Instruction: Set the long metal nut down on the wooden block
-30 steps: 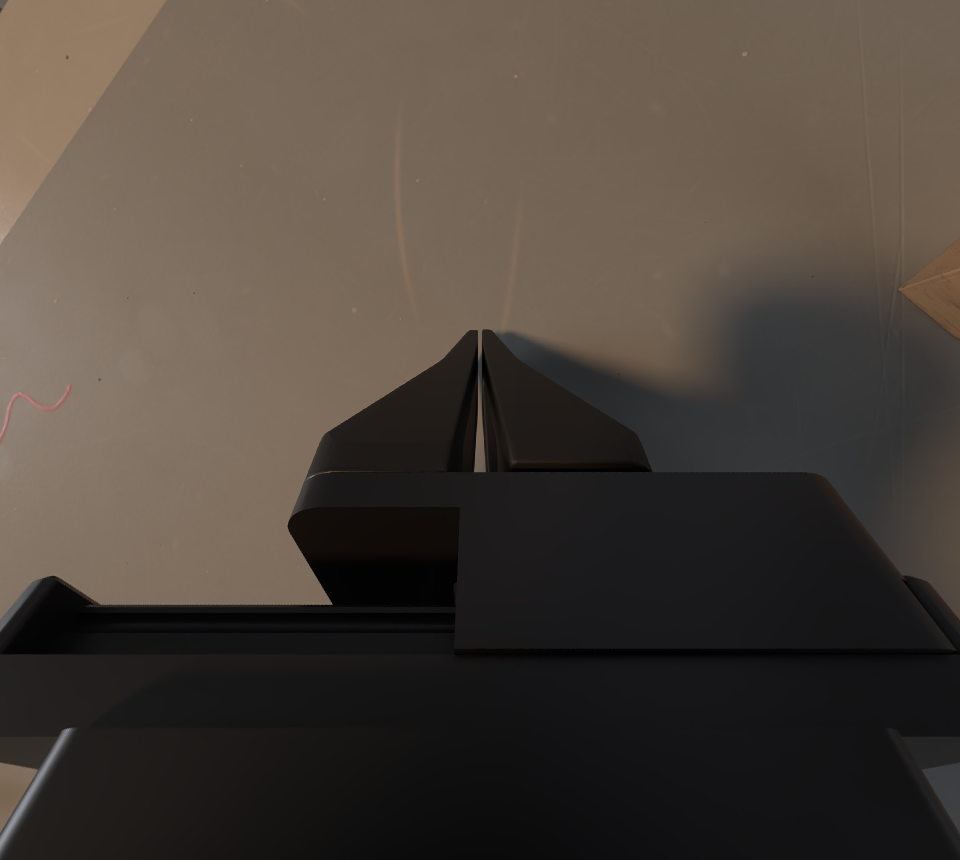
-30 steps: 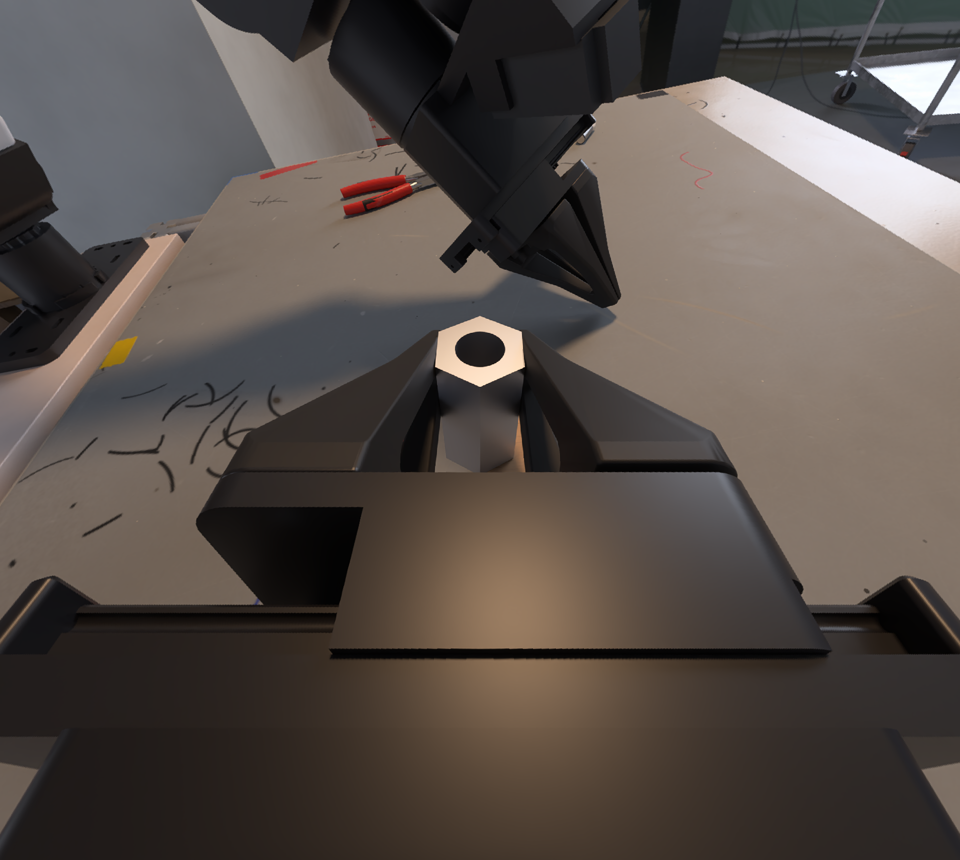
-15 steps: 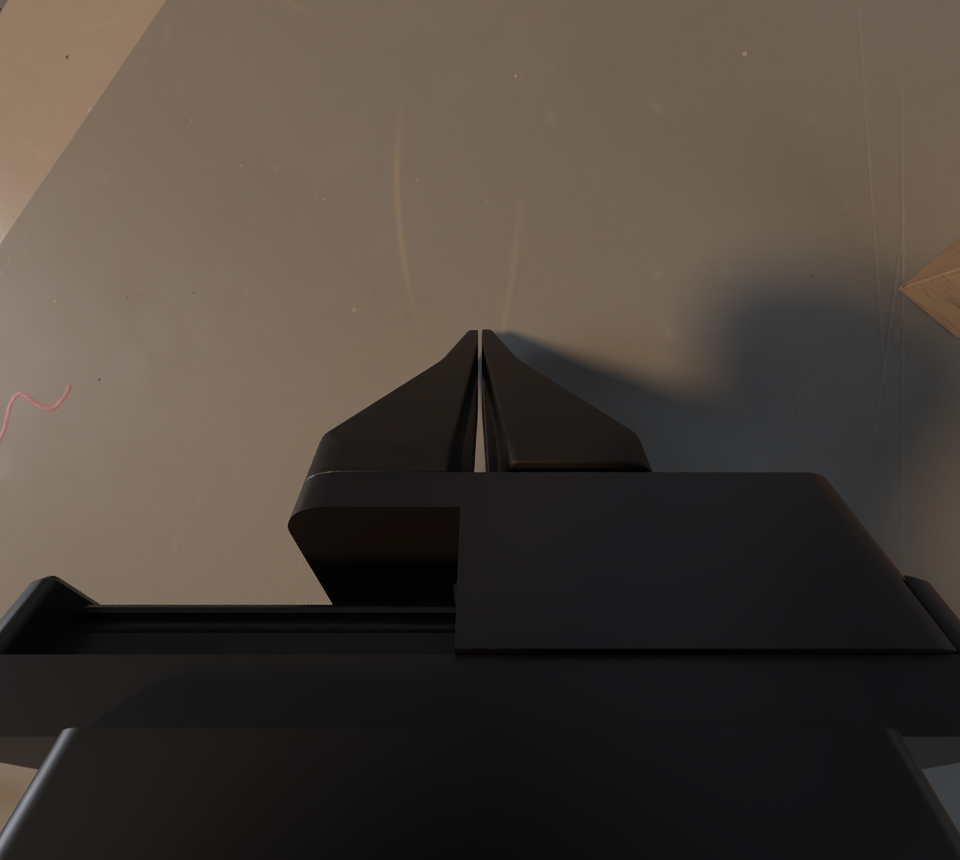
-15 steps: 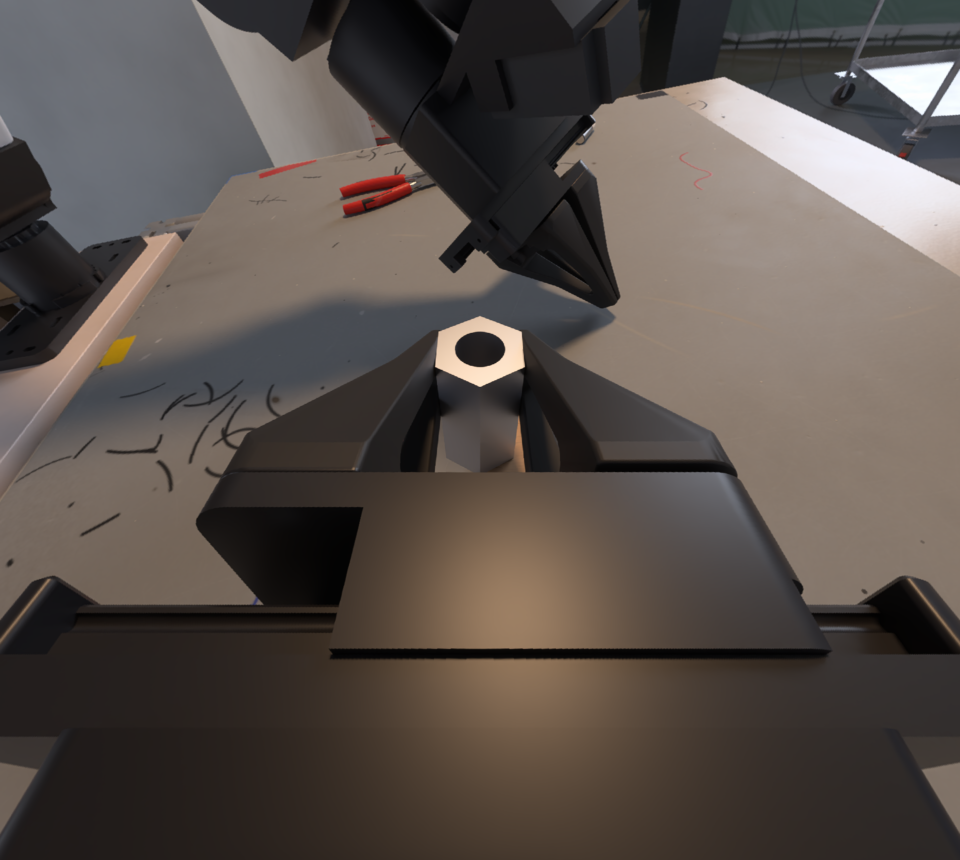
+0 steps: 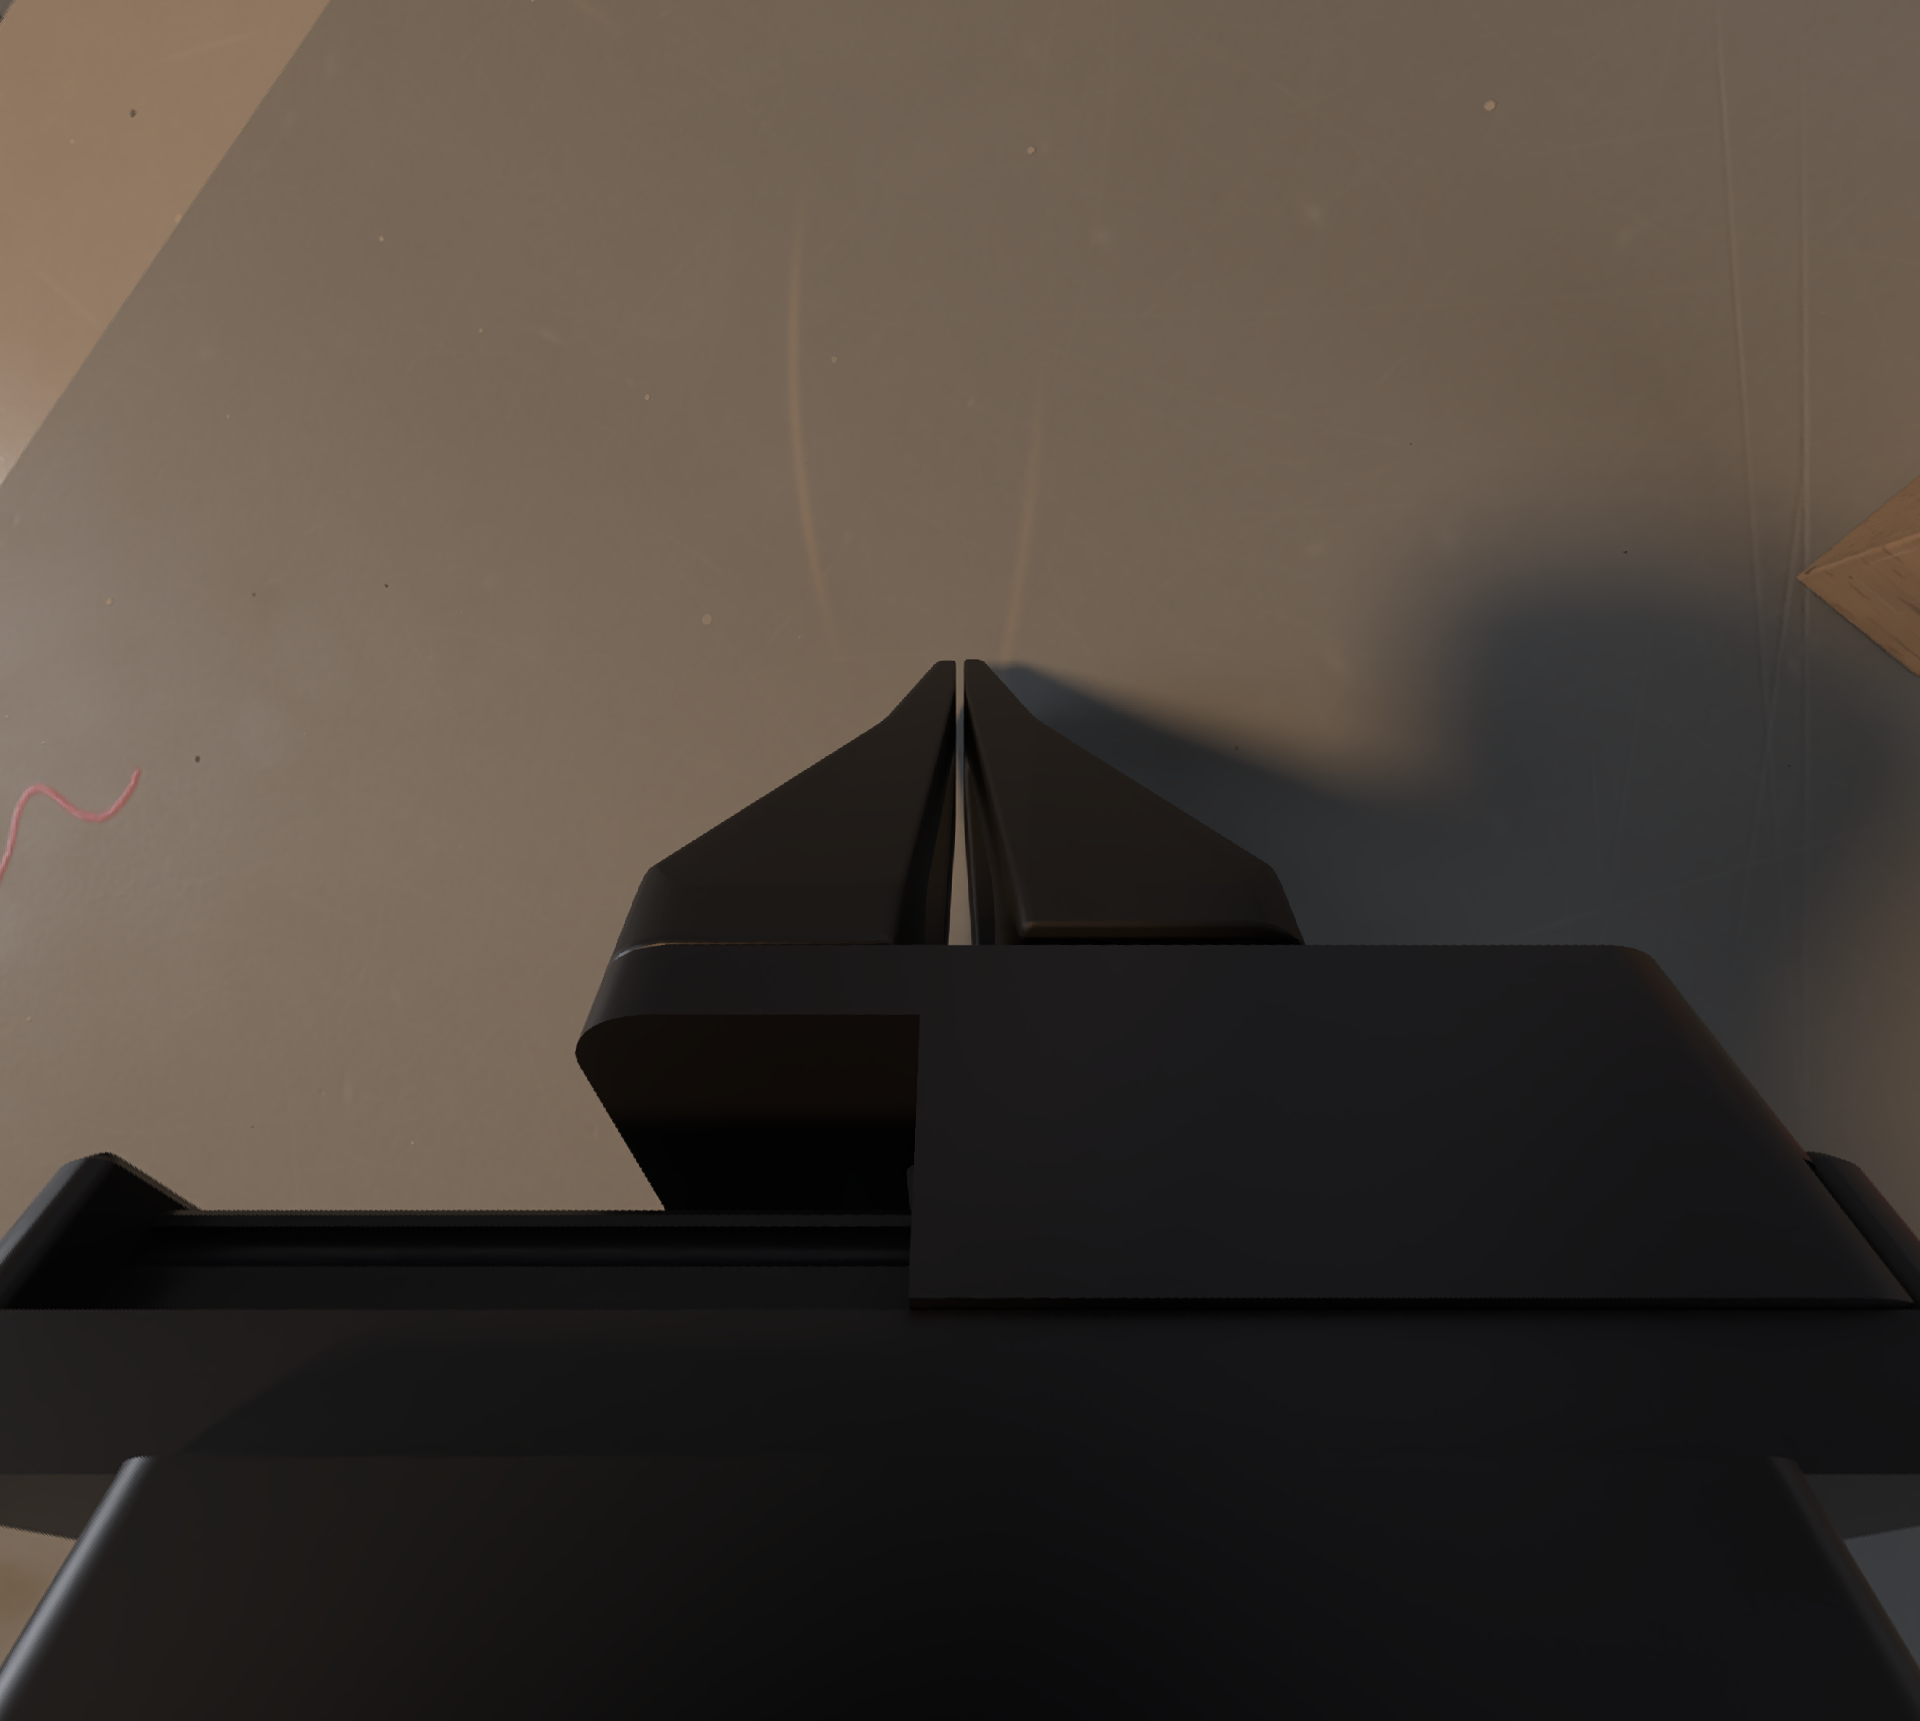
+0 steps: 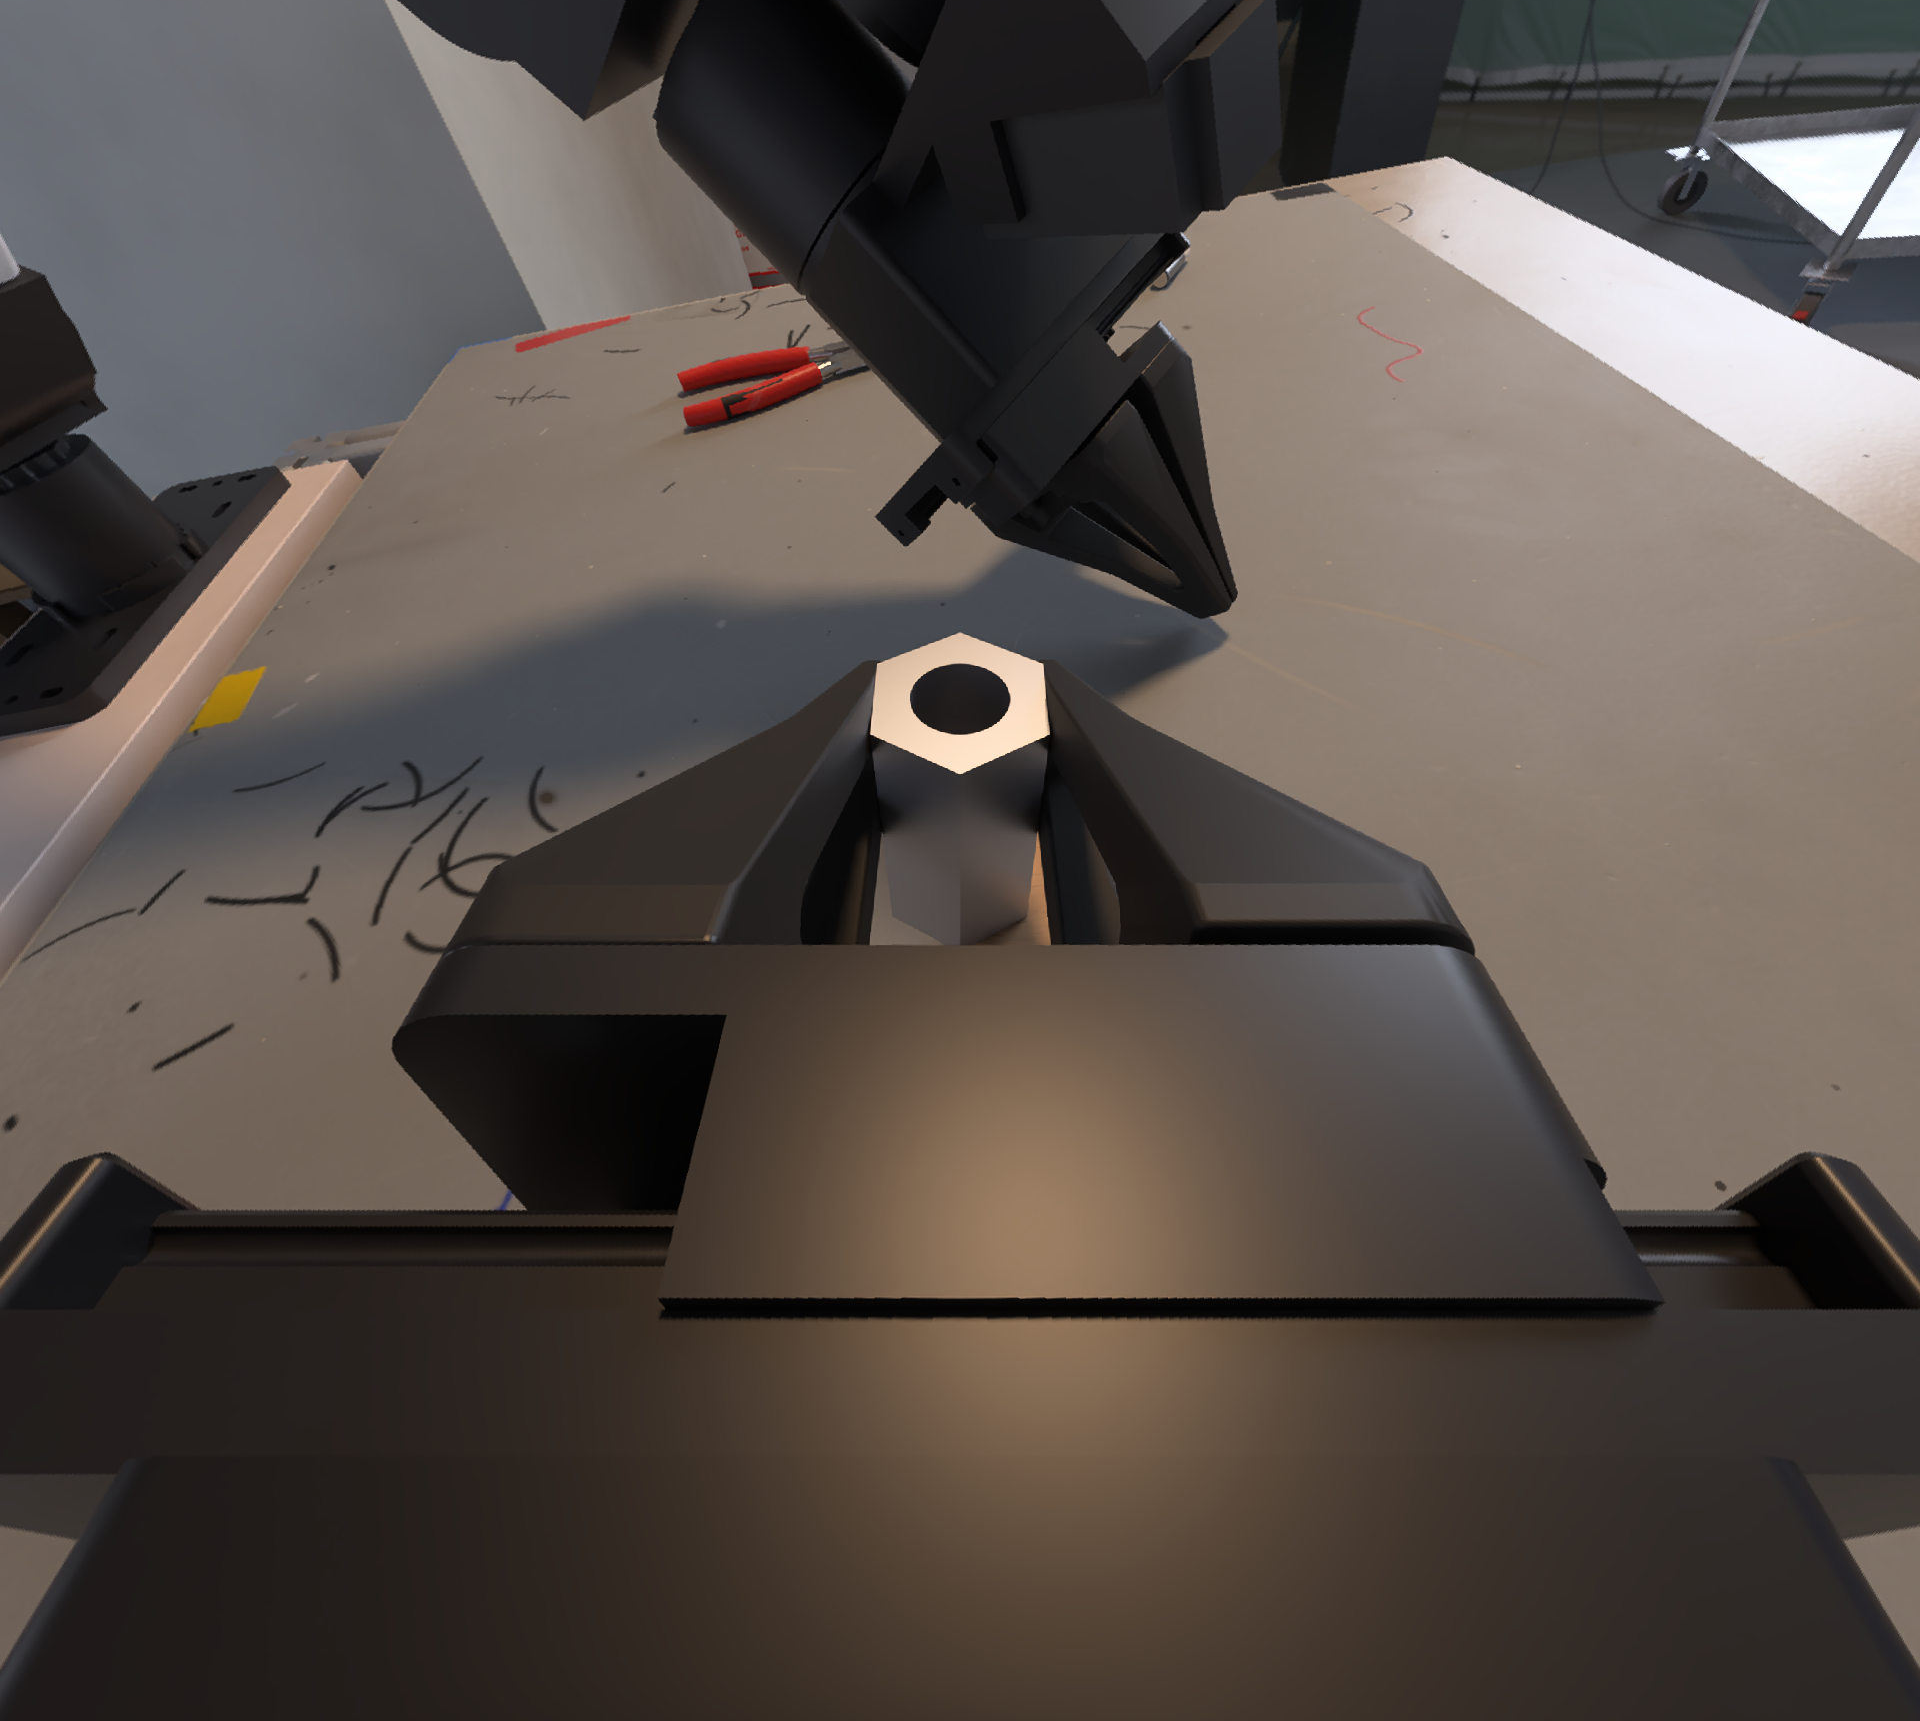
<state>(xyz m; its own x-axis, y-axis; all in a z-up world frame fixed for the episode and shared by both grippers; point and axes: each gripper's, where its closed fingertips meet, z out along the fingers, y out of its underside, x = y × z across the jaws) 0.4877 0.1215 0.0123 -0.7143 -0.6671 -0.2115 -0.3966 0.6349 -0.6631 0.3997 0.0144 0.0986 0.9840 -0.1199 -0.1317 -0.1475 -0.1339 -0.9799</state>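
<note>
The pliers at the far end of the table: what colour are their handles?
Red; the pliers show best in the right wrist view.

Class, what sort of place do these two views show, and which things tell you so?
Probably a workshop or lab bench: a scuffed, pen-marked table, red-handled pliers lying on it, and a wheeled metal frame beyond.

Left gripper (image 5: 958, 695) fingers pressed together above table (image 5: 935, 217) — wooden block (image 5: 1875, 606) corner at right.
</note>
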